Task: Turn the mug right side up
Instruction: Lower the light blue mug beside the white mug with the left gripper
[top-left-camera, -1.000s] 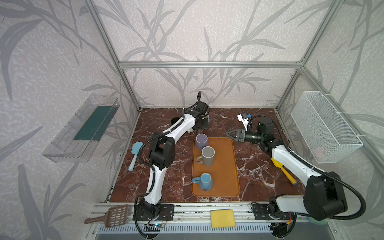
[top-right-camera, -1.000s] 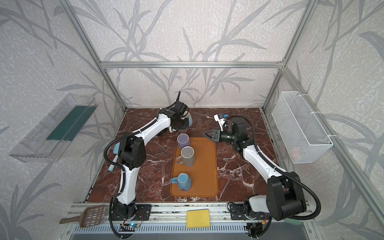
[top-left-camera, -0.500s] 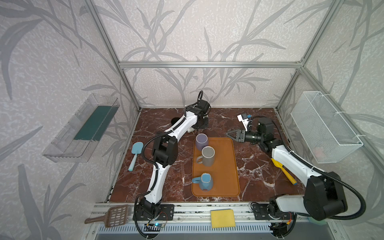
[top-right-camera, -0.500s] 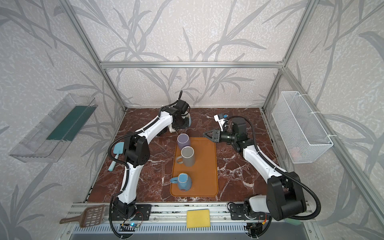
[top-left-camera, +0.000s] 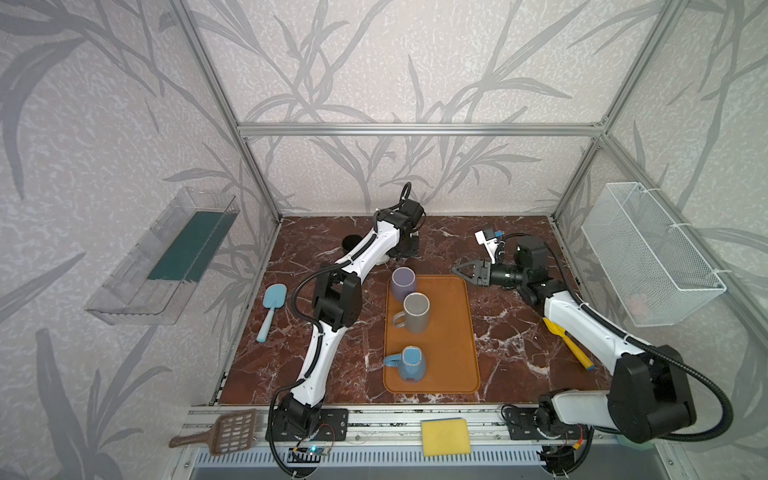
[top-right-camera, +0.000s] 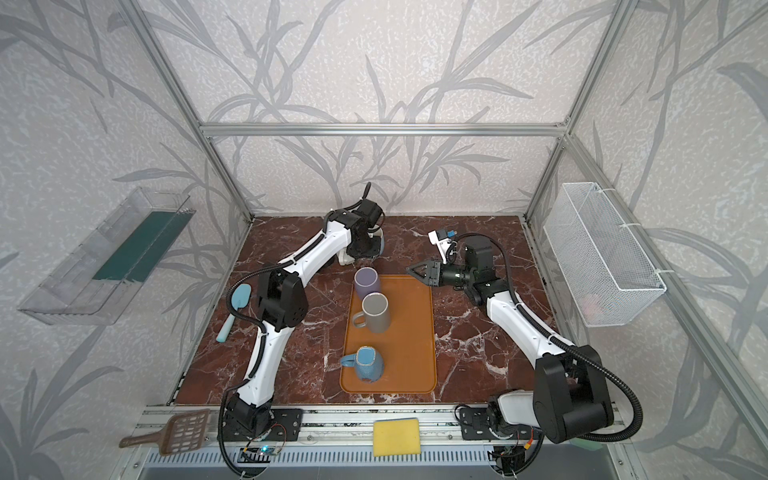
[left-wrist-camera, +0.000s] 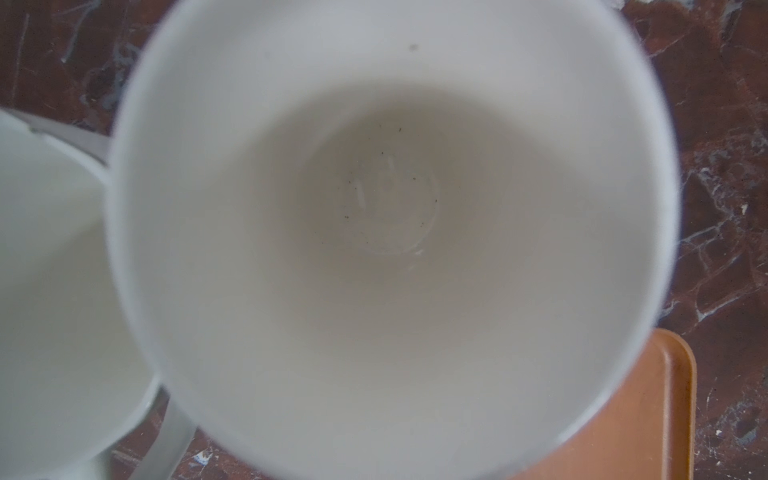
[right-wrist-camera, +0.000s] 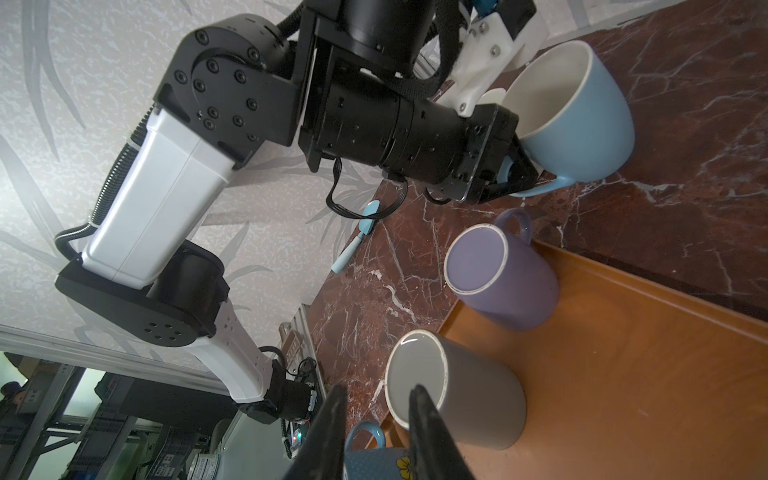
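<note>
My left gripper (right-wrist-camera: 513, 174) is shut on the handle of a light blue mug (right-wrist-camera: 582, 116) with a white inside. It holds the mug near the back of the marble table, mouth up and slightly tilted, base at or just above the surface. That mug's inside (left-wrist-camera: 390, 249) fills the left wrist view, which hides the fingers. In a top view the mug (top-right-camera: 377, 246) peeks out under the left wrist. My right gripper (top-left-camera: 455, 269) hovers over the back right corner of the orange tray (top-left-camera: 453, 332). Its fingertips (right-wrist-camera: 417, 399) stand slightly apart with nothing between them.
A purple mug (top-left-camera: 403, 282), a grey mug (top-left-camera: 415, 311) and a blue speckled mug (top-left-camera: 409, 365) stand on the tray. A white cup (left-wrist-camera: 41, 291) sits beside the held mug. A blue spatula (top-left-camera: 272, 305) lies left, a yellow tool (top-left-camera: 569, 343) right.
The left wrist has turned slightly with the mug in its grip. The right arm has stayed where it was.
</note>
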